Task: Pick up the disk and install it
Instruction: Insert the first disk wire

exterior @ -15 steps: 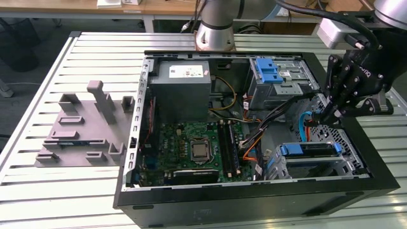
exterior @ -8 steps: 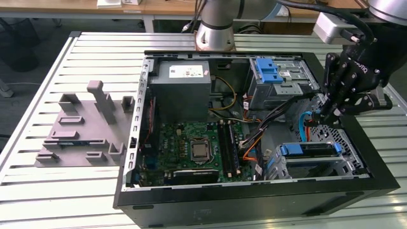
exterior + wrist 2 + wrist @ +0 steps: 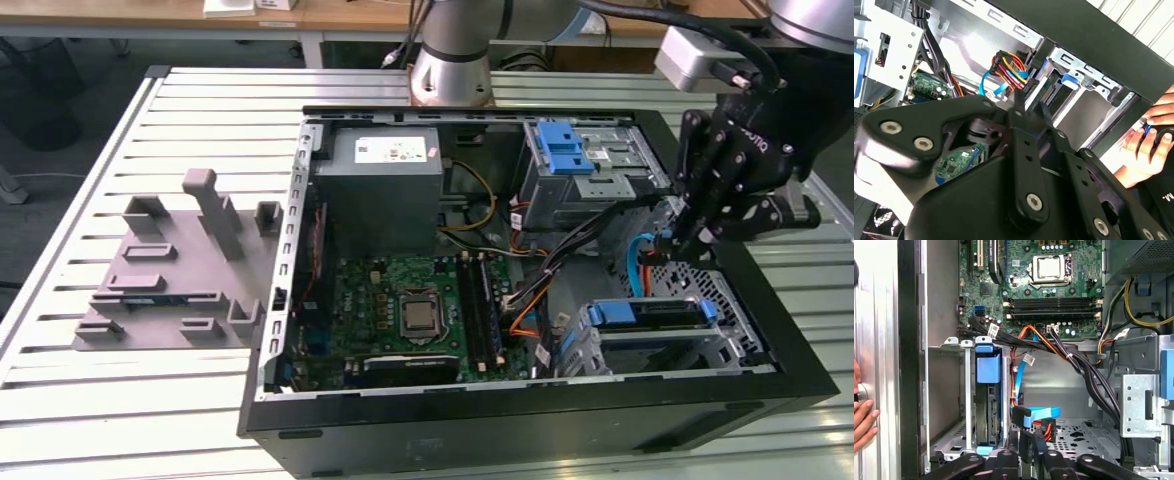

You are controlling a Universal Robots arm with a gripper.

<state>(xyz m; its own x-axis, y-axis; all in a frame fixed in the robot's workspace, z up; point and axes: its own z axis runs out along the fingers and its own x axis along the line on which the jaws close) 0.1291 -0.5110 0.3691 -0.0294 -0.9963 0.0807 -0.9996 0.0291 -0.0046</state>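
Counted one open computer case (image 3: 534, 425) on the slatted table (image 3: 200, 100), one grey plastic stand (image 3: 174, 265) beside it, one motherboard (image 3: 400, 300), one power supply (image 3: 380, 175), two blue-handled drive carriers (image 3: 647, 313) (image 3: 563, 147), one black gripper (image 3: 707, 215), one person's two hands.

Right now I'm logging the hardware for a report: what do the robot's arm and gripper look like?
The arm is silver-grey metal tubing on a round base. A light grey box with a black cable sits at the wrist. The gripper is matte black, built of linked bars joined by silver screws, with faint white lettering on its body.
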